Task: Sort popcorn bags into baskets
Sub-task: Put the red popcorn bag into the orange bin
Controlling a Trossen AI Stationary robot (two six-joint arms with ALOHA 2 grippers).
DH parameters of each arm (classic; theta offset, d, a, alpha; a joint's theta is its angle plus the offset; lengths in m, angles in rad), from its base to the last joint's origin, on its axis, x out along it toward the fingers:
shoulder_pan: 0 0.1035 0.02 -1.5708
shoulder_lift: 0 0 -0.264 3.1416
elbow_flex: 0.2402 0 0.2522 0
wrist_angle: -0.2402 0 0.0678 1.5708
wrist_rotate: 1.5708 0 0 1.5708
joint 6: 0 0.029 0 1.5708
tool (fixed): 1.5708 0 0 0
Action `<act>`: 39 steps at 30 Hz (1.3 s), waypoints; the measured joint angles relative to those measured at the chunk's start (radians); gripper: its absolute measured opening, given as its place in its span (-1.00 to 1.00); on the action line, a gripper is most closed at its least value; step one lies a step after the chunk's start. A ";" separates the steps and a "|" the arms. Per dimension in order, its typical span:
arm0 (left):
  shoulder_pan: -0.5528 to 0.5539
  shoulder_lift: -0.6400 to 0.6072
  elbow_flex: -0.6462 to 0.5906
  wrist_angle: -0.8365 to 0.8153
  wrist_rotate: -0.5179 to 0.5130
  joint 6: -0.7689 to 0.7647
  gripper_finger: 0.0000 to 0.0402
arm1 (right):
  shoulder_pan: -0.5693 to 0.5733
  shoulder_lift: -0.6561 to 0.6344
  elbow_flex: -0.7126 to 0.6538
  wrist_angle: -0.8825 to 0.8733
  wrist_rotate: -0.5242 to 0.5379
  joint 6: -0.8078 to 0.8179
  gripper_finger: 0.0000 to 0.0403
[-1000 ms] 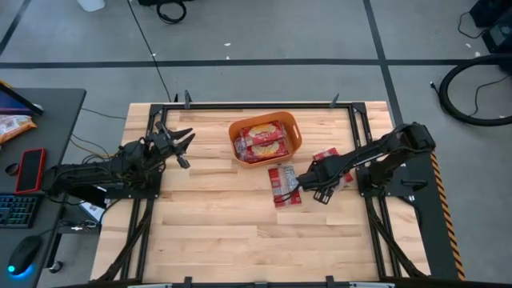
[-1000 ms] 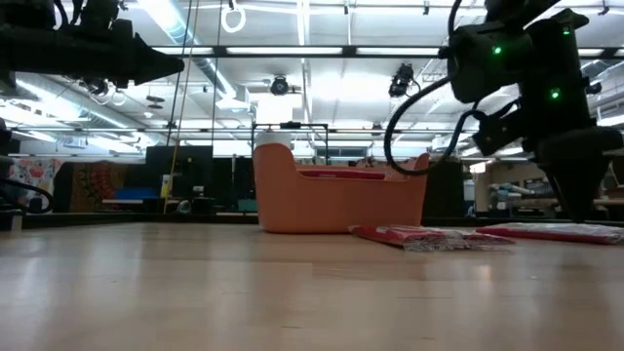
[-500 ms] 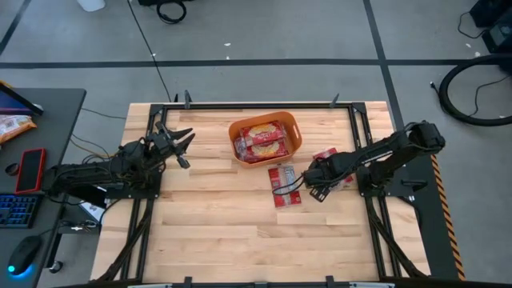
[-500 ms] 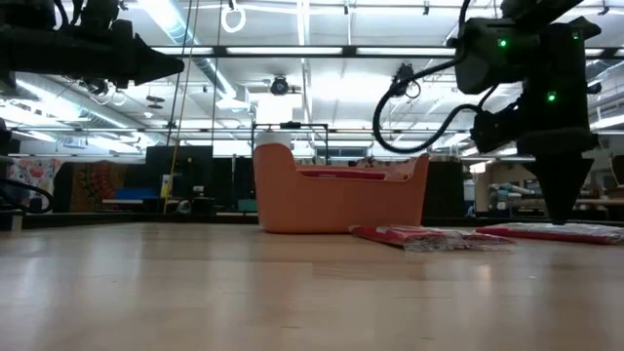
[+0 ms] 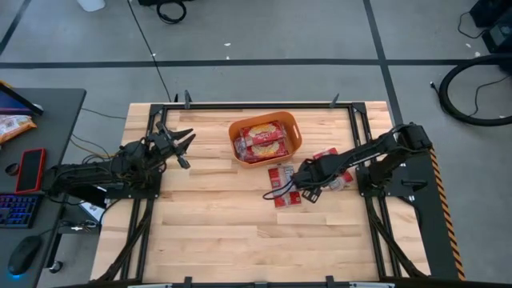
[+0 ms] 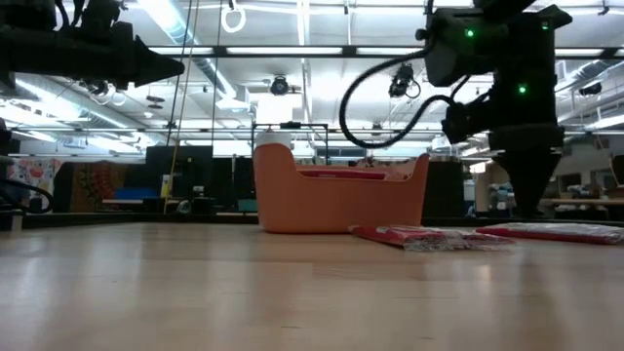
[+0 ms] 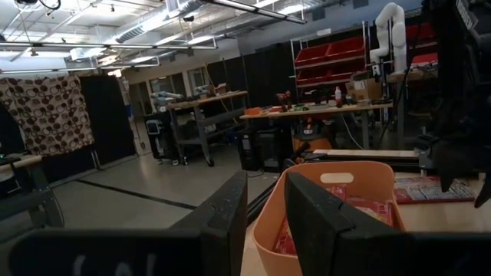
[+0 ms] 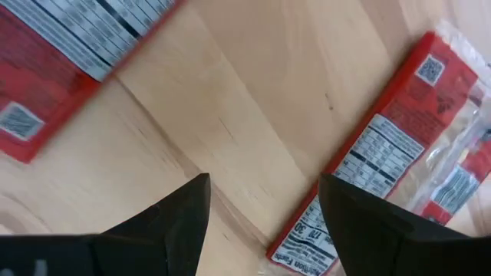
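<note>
My right hand [image 5: 301, 190] hangs low over the desk [image 5: 216, 232], fingers [image 8: 176, 218] spread apart and gripping nothing, bare wood showing between them. Just beside it lies one popcorn bag [image 5: 284, 186], flat, label side up, its long axis running away from me toward the basket [image 5: 265, 139]. A second bag [image 5: 330, 168] lies flat just behind my hand, nearer the arm's base, turned at a slant. My right arm reaches out from its mount in a long, low line across the desk. Half a second ago the hand sat farther back, between the two bags; it has now slid forward toward the nearer one. Beyond, the orange basket holds bags lying flat. My left hand [image 5: 178, 142] waits well apart, fingers open, facing the basket.
</note>
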 joint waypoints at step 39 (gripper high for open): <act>0.000 0.022 0.000 0.207 0.522 -0.150 -0.53 | 0.201 0.042 0.083 0.053 0.231 -0.328 0.18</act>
